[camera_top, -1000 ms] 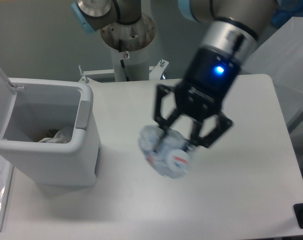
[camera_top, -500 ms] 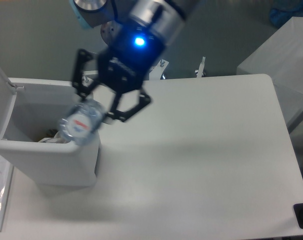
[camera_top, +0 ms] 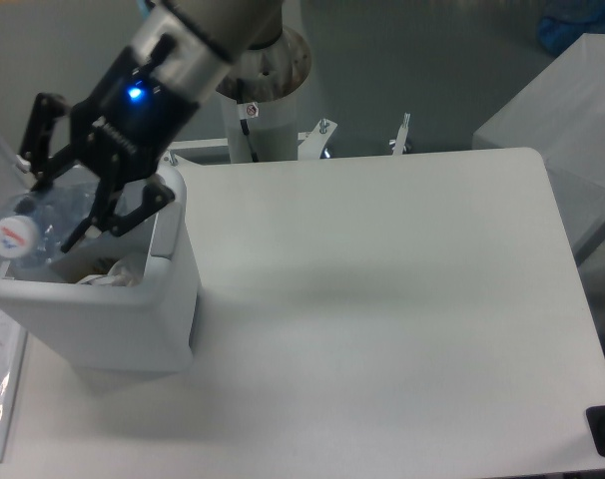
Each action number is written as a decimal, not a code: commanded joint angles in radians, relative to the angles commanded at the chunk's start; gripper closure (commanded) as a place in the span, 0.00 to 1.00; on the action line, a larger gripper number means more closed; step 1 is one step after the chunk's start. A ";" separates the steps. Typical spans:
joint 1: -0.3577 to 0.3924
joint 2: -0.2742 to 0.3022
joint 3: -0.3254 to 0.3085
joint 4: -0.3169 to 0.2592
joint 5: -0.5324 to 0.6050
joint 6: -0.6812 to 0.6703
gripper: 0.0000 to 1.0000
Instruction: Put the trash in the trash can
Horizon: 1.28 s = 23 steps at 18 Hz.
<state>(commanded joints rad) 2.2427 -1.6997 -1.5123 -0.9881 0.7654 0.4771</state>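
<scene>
Gripper (camera_top: 55, 205) moved left, now over the open trash can (camera_top: 133, 309).
Fingers closed on the crushed bottle (camera_top: 38, 225), above the bin's interior.

My gripper over the bin at the table's left end

The trash can (camera_top: 133, 309) stands on the left part of the table (camera_top: 402, 319), its opening facing up. My gripper (camera_top: 68, 195) hangs above that opening with the bottle (camera_top: 33, 228) caught between its fingers, the bottle reaching out toward the can's left side. Other trash (camera_top: 118, 271) lies inside the can, under the bottle. My arm's base post (camera_top: 263, 100) stands behind the table's back edge.
</scene>
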 joint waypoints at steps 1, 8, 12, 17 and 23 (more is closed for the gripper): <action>0.000 0.000 -0.017 0.031 0.002 0.002 0.18; 0.000 -0.006 -0.051 0.078 0.038 0.011 0.00; 0.014 -0.011 -0.040 0.077 0.046 0.026 0.00; 0.165 -0.028 -0.042 0.077 0.133 0.072 0.00; 0.374 -0.112 -0.039 0.077 0.149 0.153 0.00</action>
<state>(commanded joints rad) 2.6167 -1.8115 -1.5509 -0.9112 0.9143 0.6303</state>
